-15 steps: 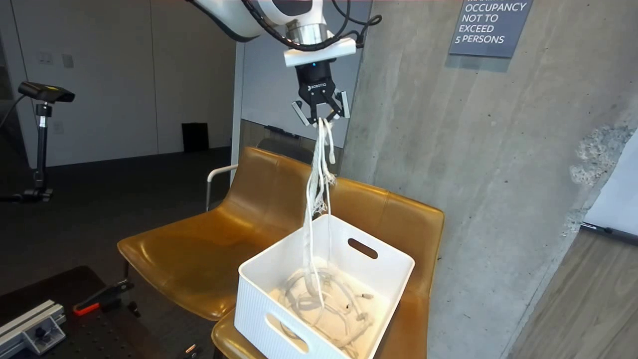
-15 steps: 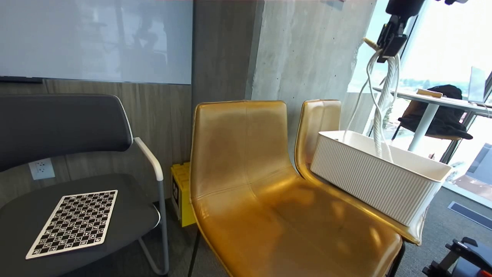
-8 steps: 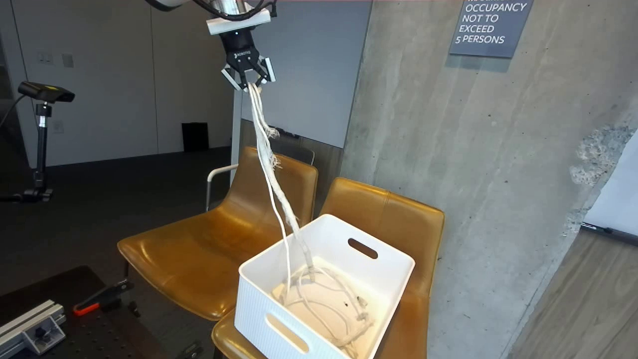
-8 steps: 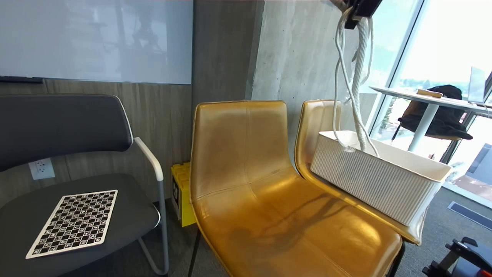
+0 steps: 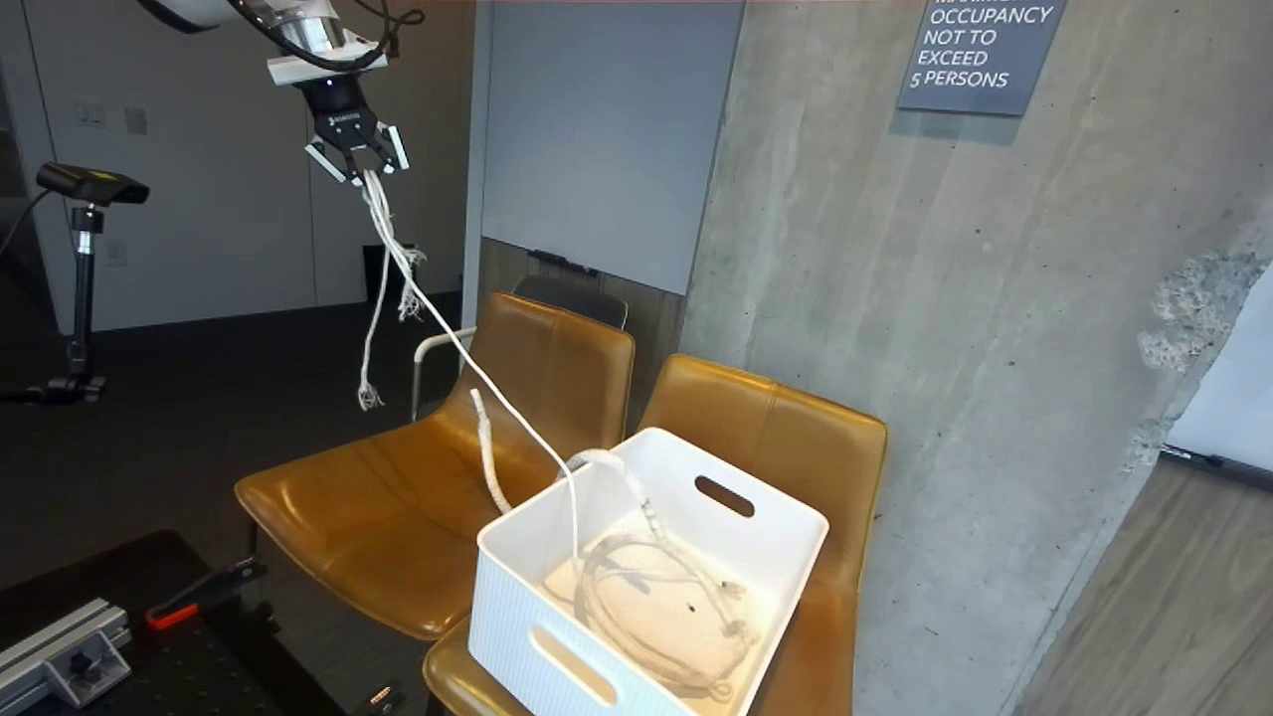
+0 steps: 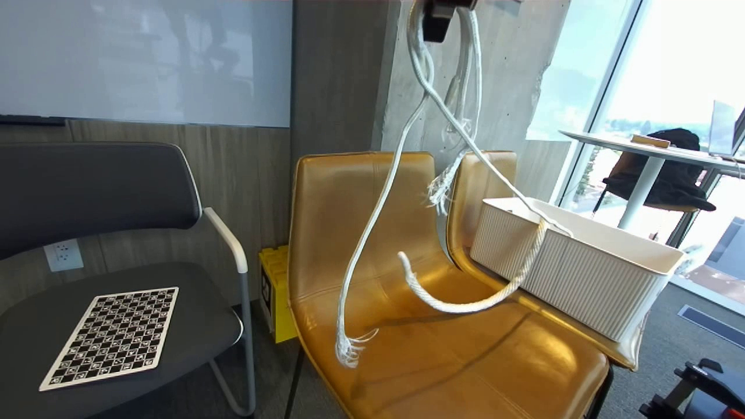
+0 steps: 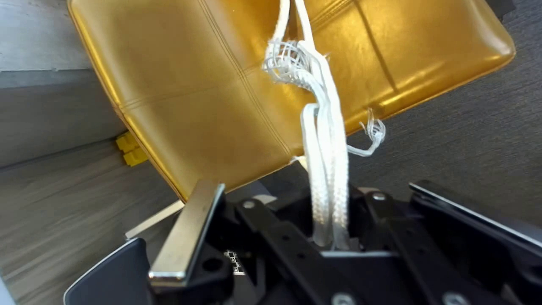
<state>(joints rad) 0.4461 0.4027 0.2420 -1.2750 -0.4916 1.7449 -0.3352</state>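
Upper left, my hand (image 5: 360, 178) is gripping white rope (image 5: 381, 212); any snag is risking tipping the lower-centre box (image 5: 507, 597).

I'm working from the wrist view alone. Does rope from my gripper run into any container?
Observer: Yes. In an exterior view, one thin white strand slants from the gripper down into the white bin.
Operator: Is anything draped over that bin's edge?
Observer: Yes, a thicker rope hangs over its side, free end pointing up.
Operator: And inside it?
Observer: Loose loops of cord lie on the bin's floor.
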